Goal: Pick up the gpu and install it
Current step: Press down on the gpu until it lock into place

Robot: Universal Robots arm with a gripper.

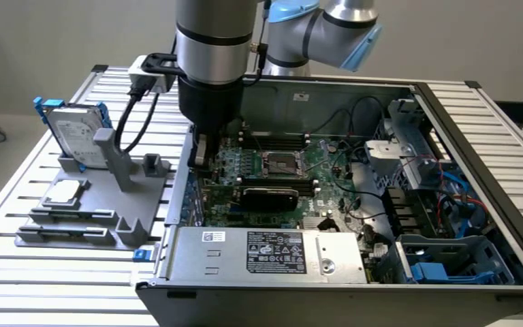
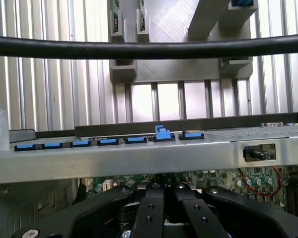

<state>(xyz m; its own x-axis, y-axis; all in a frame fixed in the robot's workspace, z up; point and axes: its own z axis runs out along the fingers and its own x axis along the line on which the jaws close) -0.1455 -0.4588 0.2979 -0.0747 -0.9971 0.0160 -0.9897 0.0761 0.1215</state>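
1. Right now the gripper [image 1: 204,160] reaches down inside the open computer case [image 1: 479,122], at the edge of the motherboard [image 1: 280,163] on the exterior view's left.
2. Its fingers [image 2: 154,210] are closed together, and nothing shows between them.
3. The gpu [image 1: 269,197] is already on the motherboard, a black glossy card sitting just below the processor socket [image 1: 278,162] and beside the memory slots [image 1: 275,139].
4. The gripper is near the gpu but apart from it, toward the exterior view's left.
5. From the wrist, the closed fingers hang over green board, just behind the case's metal rear wall [image 2: 139,156], which carries a row of blue clips [image 2: 109,142].
6. A black cable [image 2: 149,48] runs across in front of the wrist camera.
7. Outside the case, on the slatted table [image 1: 25,272], stands a grey holder [image 1: 89,211] with a silver hard drive [image 1: 73,133] in a blue frame upright in it.
8. A power supply [image 1: 275,253] with a label fills the near corner of the case.
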